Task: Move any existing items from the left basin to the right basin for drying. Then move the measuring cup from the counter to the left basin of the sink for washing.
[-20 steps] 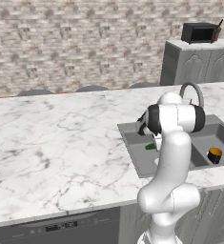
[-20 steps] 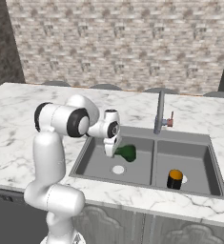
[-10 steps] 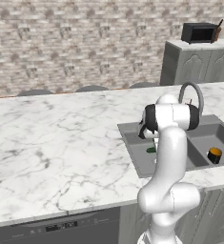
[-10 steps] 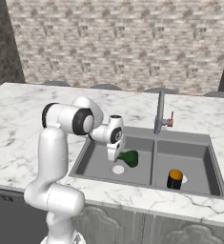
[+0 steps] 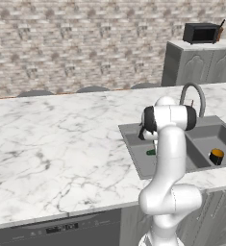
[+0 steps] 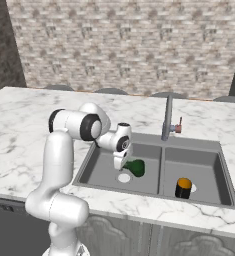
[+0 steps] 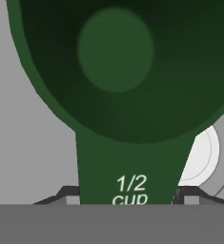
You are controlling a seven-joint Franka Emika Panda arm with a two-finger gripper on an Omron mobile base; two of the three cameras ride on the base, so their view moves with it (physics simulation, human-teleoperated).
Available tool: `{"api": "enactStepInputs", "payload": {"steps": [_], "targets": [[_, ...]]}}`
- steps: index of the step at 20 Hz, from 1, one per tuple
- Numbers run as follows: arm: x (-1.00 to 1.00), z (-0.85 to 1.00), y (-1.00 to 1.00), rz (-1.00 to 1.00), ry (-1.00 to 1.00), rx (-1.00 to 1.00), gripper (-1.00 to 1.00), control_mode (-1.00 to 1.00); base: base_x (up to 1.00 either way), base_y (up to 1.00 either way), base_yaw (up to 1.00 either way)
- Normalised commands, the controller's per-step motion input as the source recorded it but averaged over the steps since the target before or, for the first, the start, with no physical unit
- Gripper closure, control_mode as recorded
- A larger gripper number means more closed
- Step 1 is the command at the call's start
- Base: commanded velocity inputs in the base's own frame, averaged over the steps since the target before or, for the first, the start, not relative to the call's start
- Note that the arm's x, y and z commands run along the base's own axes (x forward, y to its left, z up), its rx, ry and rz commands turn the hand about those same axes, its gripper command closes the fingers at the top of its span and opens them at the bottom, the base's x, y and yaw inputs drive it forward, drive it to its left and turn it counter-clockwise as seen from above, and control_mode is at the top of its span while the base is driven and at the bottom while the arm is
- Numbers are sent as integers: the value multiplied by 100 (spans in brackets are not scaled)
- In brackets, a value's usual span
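The claw (image 6: 122,166) grips the measuring cup (image 6: 135,167) by its handle, seemingly above the left basin (image 6: 96,167).

A curved grey faucet (image 6: 166,118) with a red-tipped side lever (image 6: 177,128) rises beyond the fingers, a black microwave (image 5: 201,33) sits on grey cabinets (image 5: 201,63) far off.

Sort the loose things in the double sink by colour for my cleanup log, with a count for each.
Dark green: 1, the dark green plastic measuring cup with a long handle marked 1/2 cup, over the grey left basin.
Orange-yellow with black: 1, the squat round orange-and-black item in the grey right basin.
Total: 2
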Motion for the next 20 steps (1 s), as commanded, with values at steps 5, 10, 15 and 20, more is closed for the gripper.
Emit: {"api": "enactStepInputs", "payload": {"steps": [5,10,15,20], "targets": [[10,-18,0,-1,0,2,100,-100,0,0,0],[4,-7,0,-1,0,2,-100,-100,0,0,0],[-1,4,-3,-2,-1,0,-100,-100,0,0,0],[-10,32,-1,-1,-1,0,-100,-100,0,0,0]]}}
